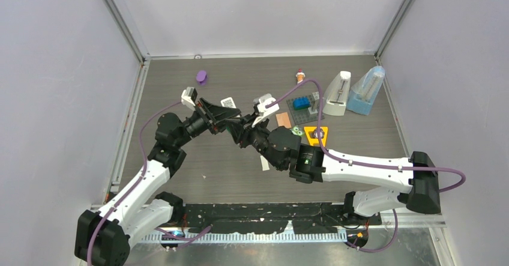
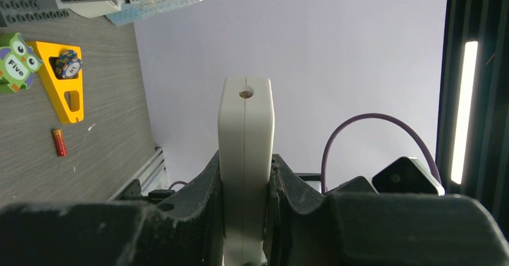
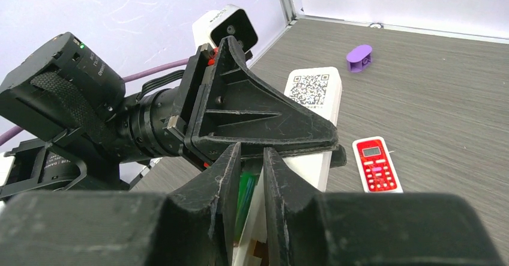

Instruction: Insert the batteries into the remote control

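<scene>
While my left gripper clamps the one white remote over the middle of the bench, I count two batteries: a green battery against the remote and a red-orange battery lying near a yellow wedge. The jaws of my right gripper flank the half-hidden green one; gripping or not, I cannot tell.
</scene>
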Action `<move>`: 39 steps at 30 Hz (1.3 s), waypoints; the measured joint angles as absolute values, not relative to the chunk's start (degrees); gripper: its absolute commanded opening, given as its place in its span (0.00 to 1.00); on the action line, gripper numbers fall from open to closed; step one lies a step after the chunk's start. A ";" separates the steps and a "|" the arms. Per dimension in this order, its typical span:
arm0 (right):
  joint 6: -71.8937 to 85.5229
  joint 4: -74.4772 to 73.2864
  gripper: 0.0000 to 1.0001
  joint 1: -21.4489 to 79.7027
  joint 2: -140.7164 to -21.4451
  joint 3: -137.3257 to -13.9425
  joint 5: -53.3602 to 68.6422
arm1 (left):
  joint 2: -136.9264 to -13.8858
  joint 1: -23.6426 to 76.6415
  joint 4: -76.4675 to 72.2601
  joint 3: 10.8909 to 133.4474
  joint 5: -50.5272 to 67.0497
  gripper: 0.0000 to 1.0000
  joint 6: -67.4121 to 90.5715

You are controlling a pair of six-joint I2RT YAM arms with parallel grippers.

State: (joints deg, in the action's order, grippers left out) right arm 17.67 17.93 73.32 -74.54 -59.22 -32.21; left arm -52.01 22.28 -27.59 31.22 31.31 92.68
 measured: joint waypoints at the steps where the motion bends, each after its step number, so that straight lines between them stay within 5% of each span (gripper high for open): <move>1: 17.67 17.96 0.26 73.32 -74.54 -59.22 -32.08 | -52.01 22.28 -27.59 31.22 31.35 0.00 92.77; 10: 18.81 15.99 0.25 73.28 -74.13 -59.68 -31.94 | -52.01 22.39 -27.53 31.22 31.59 0.00 92.71; 18: 21.52 4.56 0.52 73.28 -74.13 -63.09 -29.82 | -51.86 21.08 -13.13 36.21 29.34 0.00 79.64; 21: 22.55 -1.43 0.60 73.14 -74.28 -64.10 -27.70 | -51.53 19.31 -1.10 41.45 23.79 0.00 69.56; 29: 23.38 -8.58 0.62 73.01 -77.78 -64.27 -19.31 | -50.30 12.64 25.96 50.59 6.96 0.00 50.76; 39: 20.78 -15.99 0.67 74.96 -101.75 -74.08 -7.70 | -43.77 11.49 46.37 62.74 -13.76 0.00 38.57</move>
